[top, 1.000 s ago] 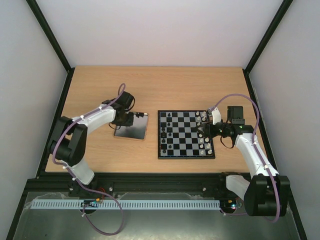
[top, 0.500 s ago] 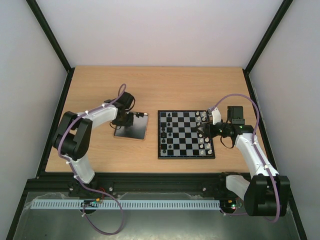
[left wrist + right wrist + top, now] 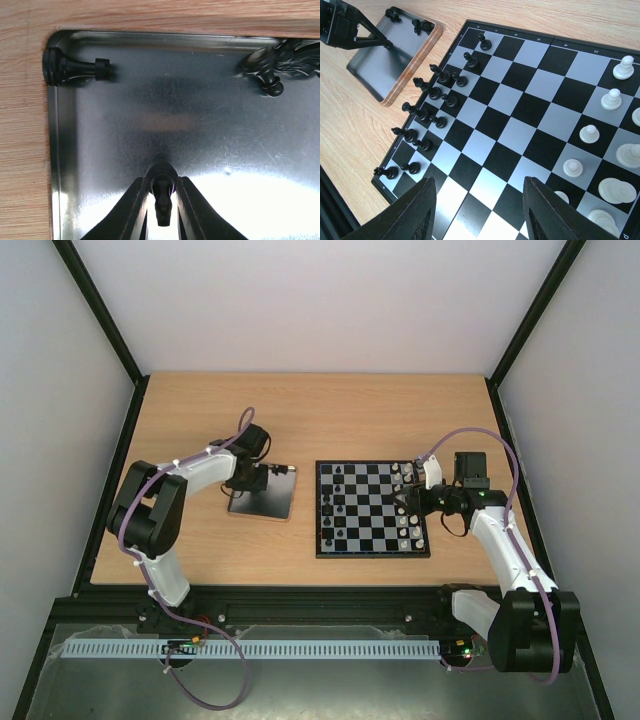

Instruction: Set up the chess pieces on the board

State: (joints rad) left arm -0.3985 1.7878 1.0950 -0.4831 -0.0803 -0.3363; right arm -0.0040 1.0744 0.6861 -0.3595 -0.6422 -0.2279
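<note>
Four tiny black chess pieces (image 3: 162,192) are counted in the shiny grey metal tray (image 3: 60,150): one is pinched between the nearly closed jaws of the left gripper (image 3: 161,200), three lie beyond them. The right gripper (image 3: 479,212) is held half open and empty above the black-and-grey chequered chessboard (image 3: 520,135); some edge markings can be read.

Even, bright, diffuse light fills the overhead view with only soft shadows, while in the left wrist view the metal tray (image 3: 100,150) throws a broad white glare low down and a dark blurred reflection at centre, and the near black fingers (image 3: 415,215) look soft.
</note>
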